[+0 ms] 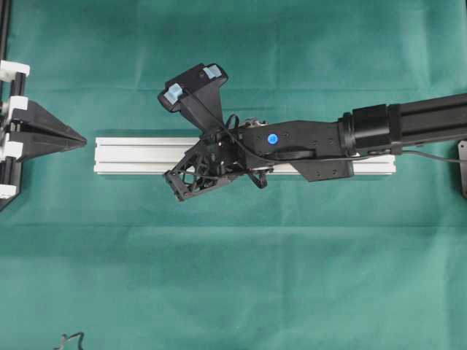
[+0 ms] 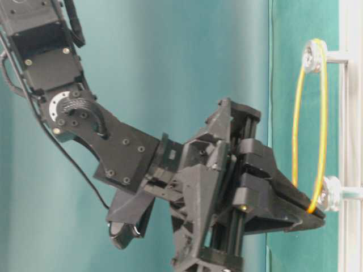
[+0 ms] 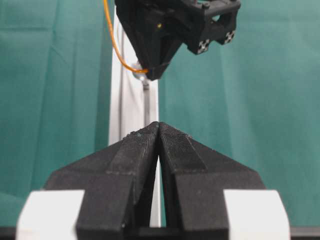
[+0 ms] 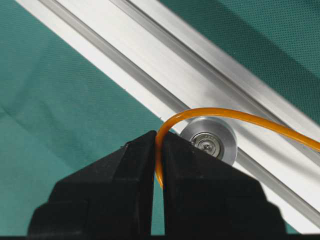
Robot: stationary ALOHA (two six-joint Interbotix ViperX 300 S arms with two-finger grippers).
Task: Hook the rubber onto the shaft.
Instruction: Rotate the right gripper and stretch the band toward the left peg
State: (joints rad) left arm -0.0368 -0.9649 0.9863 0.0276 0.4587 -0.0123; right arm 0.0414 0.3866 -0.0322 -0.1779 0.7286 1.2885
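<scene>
Here the jaws of the right gripper (image 4: 156, 150) are pressed together on the rubber (image 4: 240, 117), a thin orange band nipped between the black tips at the lower middle of the right wrist view. From the pinch the band arcs up and over a small silver pulley (image 4: 209, 140) with a bearing at its centre, just right of the tips, then runs off toward the right edge of the frame. The pulley stands on the silver rail (image 4: 165, 70), which crosses that view diagonally from upper left to lower right.

In the table-level view the rubber (image 2: 322, 124) shows as a tall stretched loop at the right of the frame, passing round an upper pulley (image 2: 310, 55) and reaching down to a lower pulley (image 2: 330, 194), where the right gripper (image 2: 311, 214) grips its lowest part.

The jaws of the left gripper (image 3: 159, 127) are closed tip to tip on nothing, low in the left wrist view, pointing along the rail toward the right gripper. From overhead the left gripper (image 1: 82, 138) sits at the left edge, just short of the rail's (image 1: 131, 155) left end, high above the green tabletop (image 1: 233, 262).
</scene>
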